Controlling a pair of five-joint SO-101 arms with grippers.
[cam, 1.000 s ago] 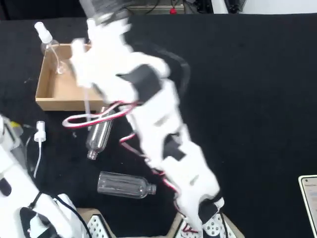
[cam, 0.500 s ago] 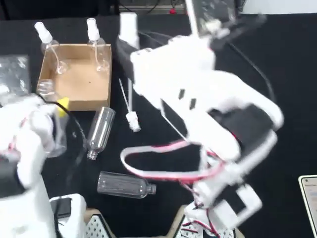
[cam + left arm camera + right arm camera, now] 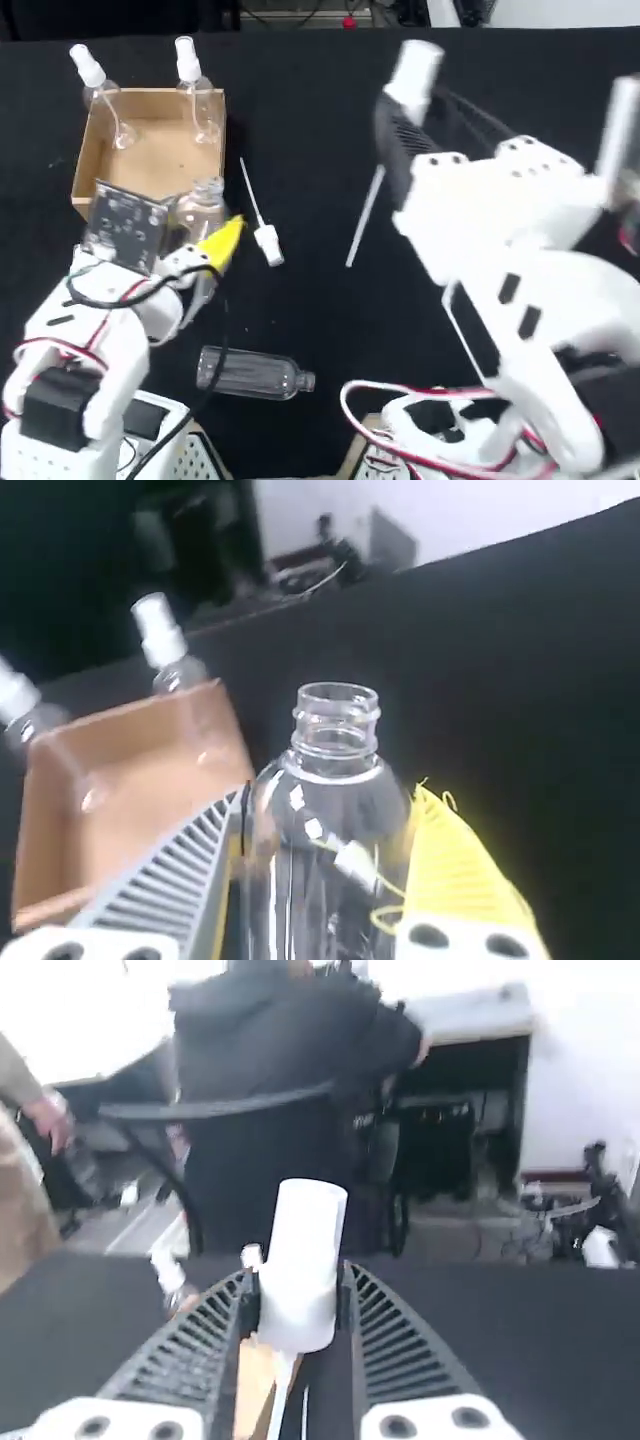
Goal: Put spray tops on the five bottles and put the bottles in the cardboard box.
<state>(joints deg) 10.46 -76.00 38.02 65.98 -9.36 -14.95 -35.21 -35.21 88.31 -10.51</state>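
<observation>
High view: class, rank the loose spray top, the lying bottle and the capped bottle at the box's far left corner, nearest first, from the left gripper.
1. Loose spray top, just beside the left gripper.
2. Lying bottle, near the arm bases.
3. Capped bottle, far left corner of the box.

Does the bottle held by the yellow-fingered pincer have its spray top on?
No, off: the bottle in the left pincer shows a bare, open neck.

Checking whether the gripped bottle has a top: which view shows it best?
The left wrist view: the bottle sits close, its open neck plain, in the left gripper. The high view shows its neck by the cardboard box.
</observation>
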